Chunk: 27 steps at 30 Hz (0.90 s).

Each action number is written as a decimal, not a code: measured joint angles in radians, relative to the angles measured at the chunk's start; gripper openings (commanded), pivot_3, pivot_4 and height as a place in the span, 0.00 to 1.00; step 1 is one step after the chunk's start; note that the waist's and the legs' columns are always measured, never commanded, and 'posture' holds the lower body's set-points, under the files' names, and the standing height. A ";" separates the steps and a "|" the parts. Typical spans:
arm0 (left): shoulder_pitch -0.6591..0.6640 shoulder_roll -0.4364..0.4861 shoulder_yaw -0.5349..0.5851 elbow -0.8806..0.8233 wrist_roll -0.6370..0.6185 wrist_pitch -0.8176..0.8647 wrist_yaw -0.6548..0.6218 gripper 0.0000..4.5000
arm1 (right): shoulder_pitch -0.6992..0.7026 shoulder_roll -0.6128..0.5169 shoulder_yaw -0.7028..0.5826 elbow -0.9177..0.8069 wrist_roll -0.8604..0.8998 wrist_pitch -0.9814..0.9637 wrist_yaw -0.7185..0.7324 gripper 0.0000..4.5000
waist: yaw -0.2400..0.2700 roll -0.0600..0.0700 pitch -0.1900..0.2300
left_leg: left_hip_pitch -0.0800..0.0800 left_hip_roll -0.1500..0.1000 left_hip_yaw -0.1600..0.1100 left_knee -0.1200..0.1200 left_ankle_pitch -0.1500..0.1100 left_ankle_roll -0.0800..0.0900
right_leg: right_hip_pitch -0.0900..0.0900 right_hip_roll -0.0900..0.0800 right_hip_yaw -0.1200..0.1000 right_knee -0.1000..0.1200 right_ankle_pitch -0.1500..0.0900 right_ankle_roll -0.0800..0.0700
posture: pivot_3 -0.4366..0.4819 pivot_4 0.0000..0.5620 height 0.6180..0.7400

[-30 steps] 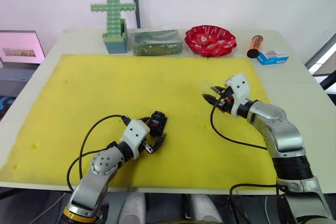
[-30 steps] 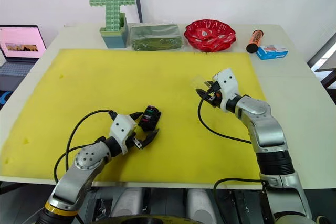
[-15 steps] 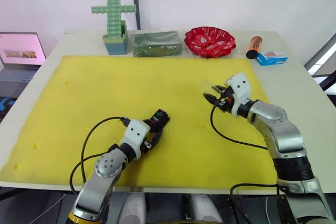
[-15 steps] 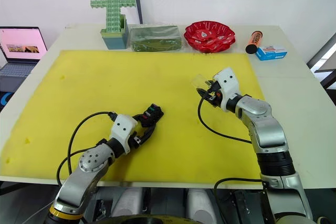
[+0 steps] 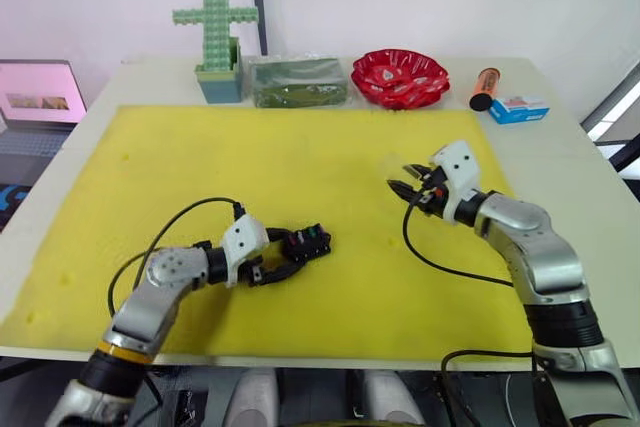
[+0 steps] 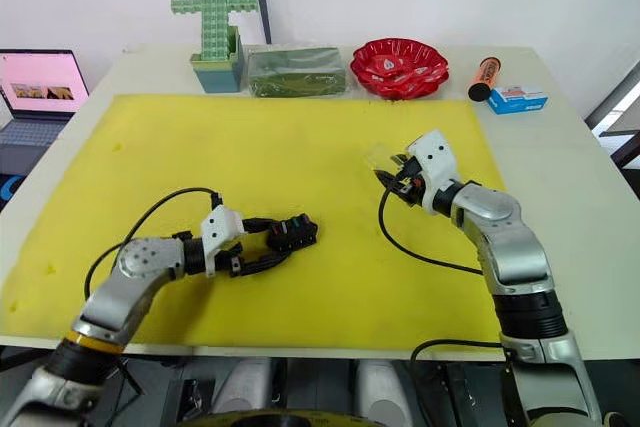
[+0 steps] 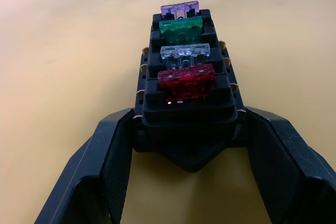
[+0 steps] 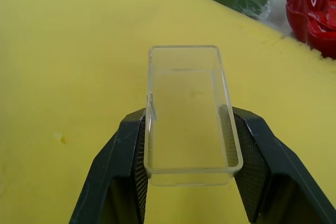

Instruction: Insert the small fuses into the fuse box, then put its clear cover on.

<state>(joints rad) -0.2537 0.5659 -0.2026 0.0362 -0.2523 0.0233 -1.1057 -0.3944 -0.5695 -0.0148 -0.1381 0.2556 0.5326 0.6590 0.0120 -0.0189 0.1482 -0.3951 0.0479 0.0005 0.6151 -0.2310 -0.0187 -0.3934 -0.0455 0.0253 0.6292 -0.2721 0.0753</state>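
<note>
Yellow foam mat covers most of a white table set against a white wall. One fuse box, clamped at its near end by the left gripper, lies toward the mat's front edge with four small fuses seated in a row: purple, green, grey-white, red. Near the mat's right edge, the right gripper pinches one clear cover, hollow and holding nothing.
</note>
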 measured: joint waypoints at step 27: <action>-0.112 -0.140 0.001 0.241 0.003 -0.124 -0.133 1.00 | -0.116 -0.082 0.105 -0.055 0.038 -0.038 0.284 0.40 | -0.006 0.000 0.000 | 0.000 0.000 -0.001 0.000 0.000 0.000 | 0.000 0.001 0.000 0.001 0.002 0.003 | 0.48 0.27 1.00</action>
<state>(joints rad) -0.3659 0.4256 -0.2021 0.2767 -0.2496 -0.1009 -1.2391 -0.5100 -0.6520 0.0899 -0.1936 0.2934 0.4944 0.9434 0.0059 -0.0191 0.1483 -0.3952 0.0482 -0.0007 0.6152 -0.2311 -0.0183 -0.3931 -0.0445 0.0251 0.6301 -0.2705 0.0785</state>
